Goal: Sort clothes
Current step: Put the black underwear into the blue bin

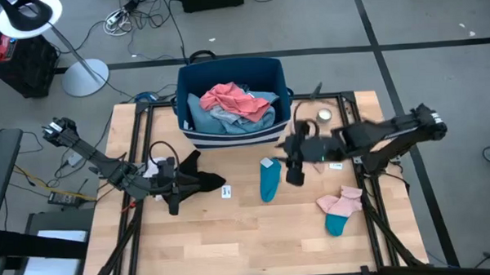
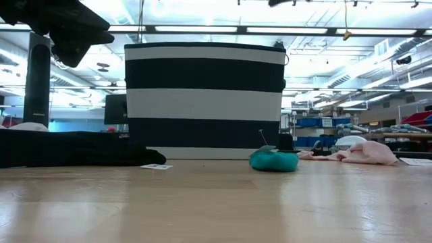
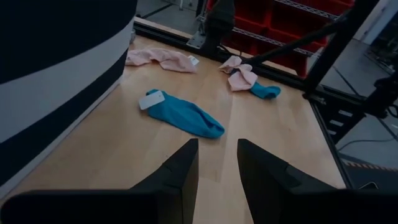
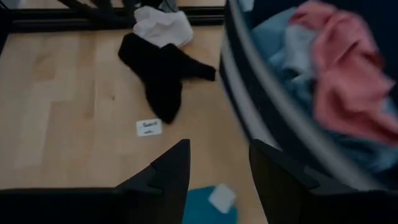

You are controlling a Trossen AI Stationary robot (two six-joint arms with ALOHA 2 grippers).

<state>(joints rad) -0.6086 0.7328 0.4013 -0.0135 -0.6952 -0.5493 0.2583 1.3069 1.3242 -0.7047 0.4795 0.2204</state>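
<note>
Clothes lie partly in the navy striped bin [image 1: 231, 77] at the bench's [image 1: 232, 244] far edge, partly spread on the bench. In the bin we see a coral-pink piece [image 1: 230, 98] atop light-blue fabric [image 1: 207, 118]. A black garment [image 1: 199, 180] lies on the bench's left w/ a white item [image 4: 163, 25] just beside it. A teal sock [image 1: 268, 179] lies mid-bench; a pink sock [image 1: 339, 201] and another teal sock [image 1: 336, 224] lie touching on the right.

We see the left tool [image 1: 172, 189] well above the black garment, fingers [image 3: 180, 174] apart, nothing between them. Right tool [image 1: 296, 162] hovers near the first teal sock and in front of the bin, fingers [image 4: 171, 171] also apart and holding nothing. A small round tin [image 1: 325, 115] sits right of the bin.
</note>
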